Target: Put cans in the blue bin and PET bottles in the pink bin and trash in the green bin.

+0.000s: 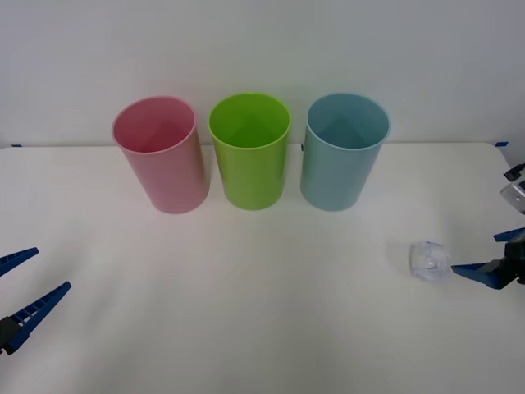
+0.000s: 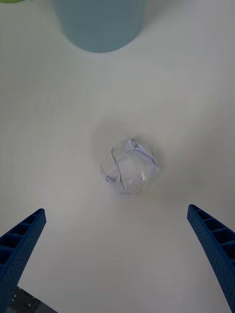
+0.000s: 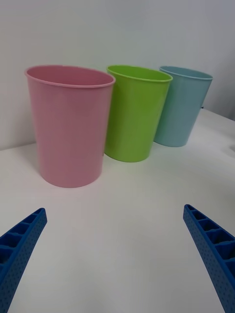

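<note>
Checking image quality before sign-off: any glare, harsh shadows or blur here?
Front view: even light, faint shadows beside the pink bin. Right wrist view: the trash is sharp with a faint shadow. Left wrist view: the green bin is sharp, no glare.

This looks like a lab or robot test bench rather than anyone's home: a plain white table (image 1: pixel 246 328) runs straight up against a bare white wall (image 1: pixel 246 41) just behind it. Three plastic bins stand in a tidy row at the table's back edge, the green bin (image 1: pixel 249 150) in the middle, the pink bin (image 1: pixel 160 153) and the blue bin (image 1: pixel 343 150) on either side (staged, clearly). Small blue tape marks (image 1: pixel 501 144) sit at the table's far corners.
</note>
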`<state>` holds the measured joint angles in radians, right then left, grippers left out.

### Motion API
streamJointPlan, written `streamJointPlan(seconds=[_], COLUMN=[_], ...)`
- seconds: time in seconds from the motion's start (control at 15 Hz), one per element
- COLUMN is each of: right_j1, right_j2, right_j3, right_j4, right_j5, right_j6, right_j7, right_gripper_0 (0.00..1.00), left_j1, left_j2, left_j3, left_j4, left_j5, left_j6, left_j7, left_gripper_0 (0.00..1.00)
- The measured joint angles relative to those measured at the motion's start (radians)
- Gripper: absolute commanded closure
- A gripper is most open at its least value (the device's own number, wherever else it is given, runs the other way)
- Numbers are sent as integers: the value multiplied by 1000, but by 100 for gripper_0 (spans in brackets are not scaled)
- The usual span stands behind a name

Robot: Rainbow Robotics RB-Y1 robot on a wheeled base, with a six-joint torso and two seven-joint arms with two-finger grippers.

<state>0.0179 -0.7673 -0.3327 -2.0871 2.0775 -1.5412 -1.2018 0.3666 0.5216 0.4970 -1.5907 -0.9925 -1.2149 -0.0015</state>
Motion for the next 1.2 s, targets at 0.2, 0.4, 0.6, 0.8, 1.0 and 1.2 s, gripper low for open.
streamJointPlan(seconds=[0.2,0.4,0.6,0.8,1.0,1.2], right_j1=[-17,-19,-24,-48,-71,-87], right_j2=[1,1,4,31,99,133], right_j3=[14,28,51,70,77,88], right_j4=[29,39,54,92,108,127], right_j5=[31,54,77,107,191,231], right_j6=[-14,-14,-14,-14,-16,-20], right_j7=[0,-1,-2,4,23,30], right_gripper_0=[0,0,0,0,0,0], left_j1=[0,0,0,0,0,0], left_j2=[0,0,0,0,0,0], left_j3=[0,0,0,0,0,0], left_j4=[0,0,0,0,0,0], left_j5=[0,0,0,0,0,0], left_j6=[0,0,0,0,0,0], left_j7=[0,0,0,0,0,0], left_gripper_0=[4,4,4,4,4,4])
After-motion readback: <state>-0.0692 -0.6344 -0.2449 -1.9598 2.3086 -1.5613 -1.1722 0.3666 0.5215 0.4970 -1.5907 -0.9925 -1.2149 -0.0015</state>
